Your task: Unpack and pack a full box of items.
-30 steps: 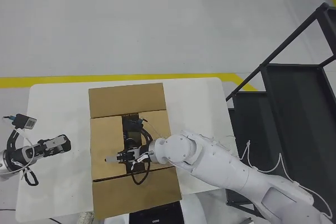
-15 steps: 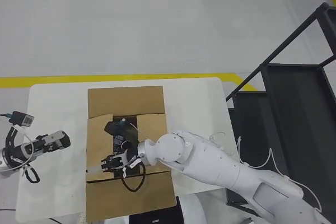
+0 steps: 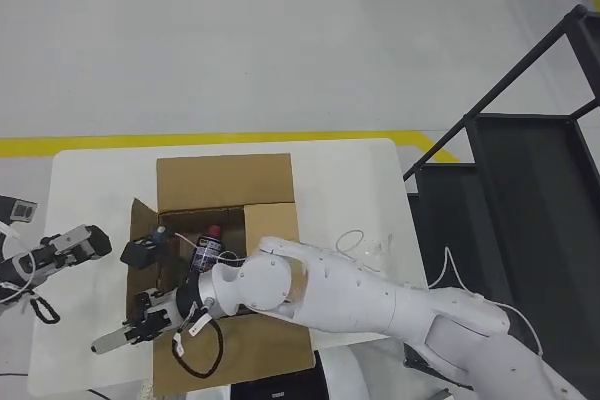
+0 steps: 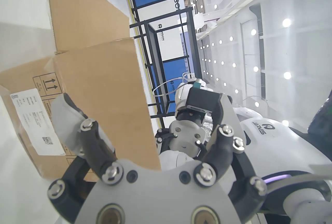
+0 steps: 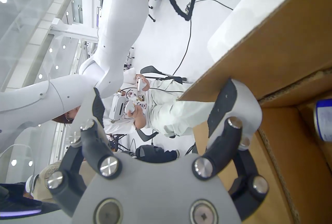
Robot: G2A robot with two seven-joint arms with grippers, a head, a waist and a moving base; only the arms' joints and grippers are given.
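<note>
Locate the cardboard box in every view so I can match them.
Top view: cardboard box, partly opened, mid-table.
Left wrist view: its labelled side and raised flap.
Right wrist view: a flap's edge, interior beyond.
Shared landmark: white table beneath it.

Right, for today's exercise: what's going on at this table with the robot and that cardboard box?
The robot is opening a cardboard box on the white table. The right gripper, open, is at the side flap, which stands up, with one finger by its edge. The far and near flaps lie open; the opposite side flap covers part of the opening. A red-capped bottle and dark items show inside. The left gripper is open and empty beside the box.
</note>
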